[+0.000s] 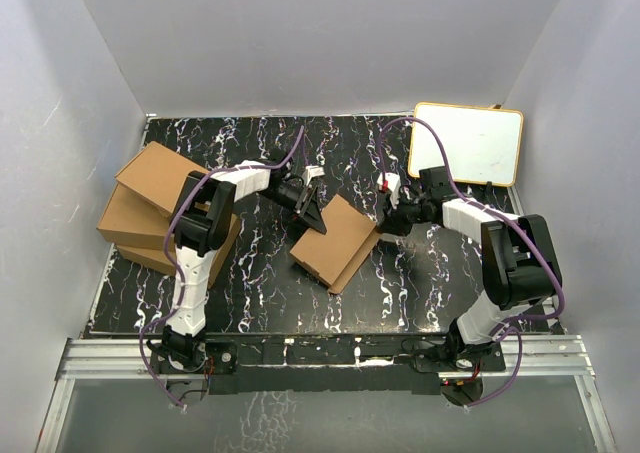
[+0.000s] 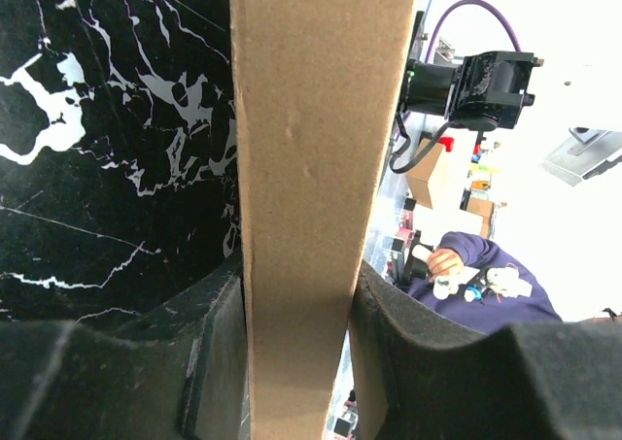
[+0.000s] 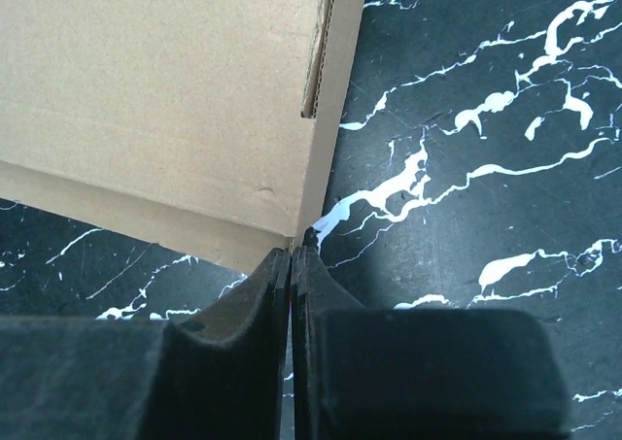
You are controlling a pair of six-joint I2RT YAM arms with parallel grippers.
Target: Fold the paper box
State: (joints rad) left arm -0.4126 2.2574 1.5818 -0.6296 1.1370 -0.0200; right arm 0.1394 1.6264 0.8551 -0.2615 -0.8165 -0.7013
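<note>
paper box: middle of the black marbled counter, between both arms.
left end effector: clamped on an upright cardboard panel of the box.
right end effector: closed tight, holding nothing, tips at the box's corner.

A pile of ready-made brown cardboard boxes sat on the left part of the black, white-veined table, stacked askew and reaching its left edge. A white board with a yellow rim lay at the far right corner, slightly askew to the table's edges, well apart from the pile. Plain grey walls closed in three sides, and the left wrist view caught a person in a purple top beyond the table.
</note>
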